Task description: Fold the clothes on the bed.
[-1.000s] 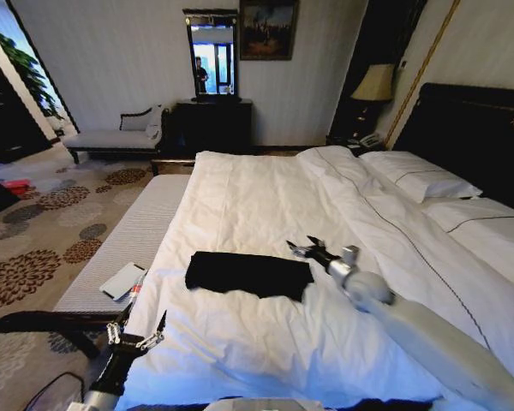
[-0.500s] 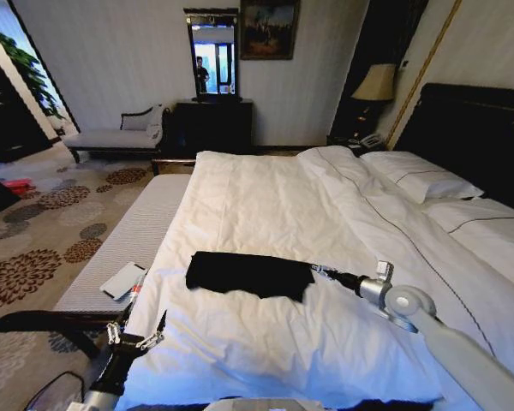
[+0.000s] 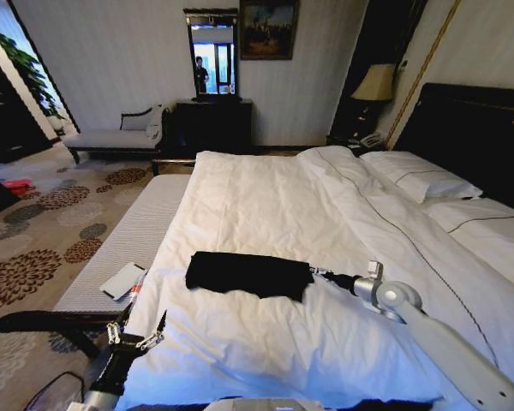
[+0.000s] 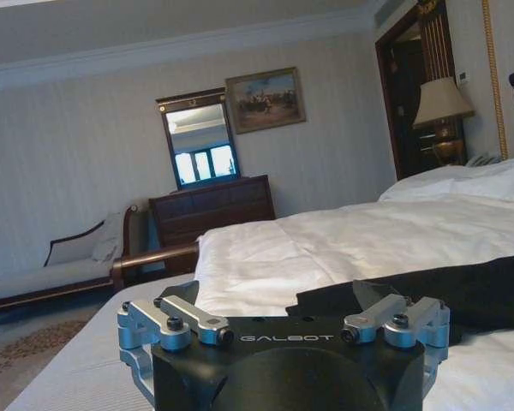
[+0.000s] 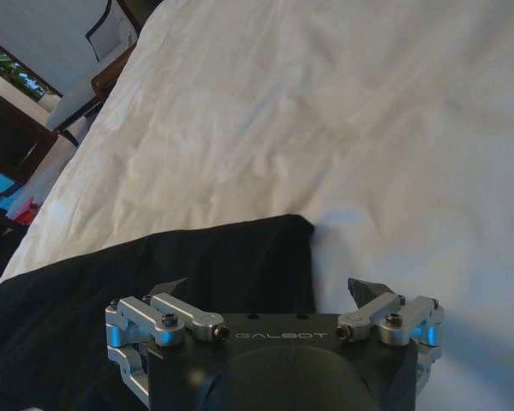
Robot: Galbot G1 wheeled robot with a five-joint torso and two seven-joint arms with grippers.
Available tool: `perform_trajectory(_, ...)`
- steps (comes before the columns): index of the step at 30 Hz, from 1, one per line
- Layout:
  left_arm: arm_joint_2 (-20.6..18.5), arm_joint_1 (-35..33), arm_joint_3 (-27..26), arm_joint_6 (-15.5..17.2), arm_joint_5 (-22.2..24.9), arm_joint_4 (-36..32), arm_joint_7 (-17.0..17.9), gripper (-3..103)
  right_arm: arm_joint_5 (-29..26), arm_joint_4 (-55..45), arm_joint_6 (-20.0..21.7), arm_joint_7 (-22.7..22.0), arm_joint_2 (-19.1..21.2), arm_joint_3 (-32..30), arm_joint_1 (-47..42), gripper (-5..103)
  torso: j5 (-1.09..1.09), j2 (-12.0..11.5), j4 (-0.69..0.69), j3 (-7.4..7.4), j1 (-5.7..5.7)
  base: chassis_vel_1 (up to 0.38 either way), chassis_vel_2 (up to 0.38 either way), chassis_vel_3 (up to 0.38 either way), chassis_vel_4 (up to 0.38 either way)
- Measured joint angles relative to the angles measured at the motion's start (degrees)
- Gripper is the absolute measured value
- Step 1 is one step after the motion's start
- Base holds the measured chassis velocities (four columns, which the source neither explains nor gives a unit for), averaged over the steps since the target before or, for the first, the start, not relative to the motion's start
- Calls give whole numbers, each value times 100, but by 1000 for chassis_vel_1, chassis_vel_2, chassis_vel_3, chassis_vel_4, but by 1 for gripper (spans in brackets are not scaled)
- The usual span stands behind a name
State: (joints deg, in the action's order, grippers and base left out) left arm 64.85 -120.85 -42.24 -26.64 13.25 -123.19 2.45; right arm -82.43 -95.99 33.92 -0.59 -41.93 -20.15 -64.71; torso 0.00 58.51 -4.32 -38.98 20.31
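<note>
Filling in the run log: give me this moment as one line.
stage: reaching garment | right claw: open, at right end of black clothes | left claw: open, idle off bed's near-left corner | clothes: lying flat on duvet

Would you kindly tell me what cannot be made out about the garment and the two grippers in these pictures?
- Clothes: any lettering is too small to find in the head view; the fold layers cannot be told.
- Right gripper: at the garment's right end on the bed; contact with the cloth cannot be told. The right wrist view shows its fingers spread, the gripper body hiding the near cloth.
- Left gripper: low beside the bed; its fingertips are too small there.
</note>
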Motion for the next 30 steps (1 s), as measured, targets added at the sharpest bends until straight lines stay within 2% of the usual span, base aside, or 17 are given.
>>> perform_trajectory(17,0,0,0,0,0,0,0,100,313,-216,-93,54,-201,147,-188,100,-1,0,-1,0,-1,0,0,0,0)
perform_trajectory(30,0,0,0,0,0,0,0,100,560,-138,-139,-10,-325,725,161,100,-1,0,-1,0,0,0,0,0,0)
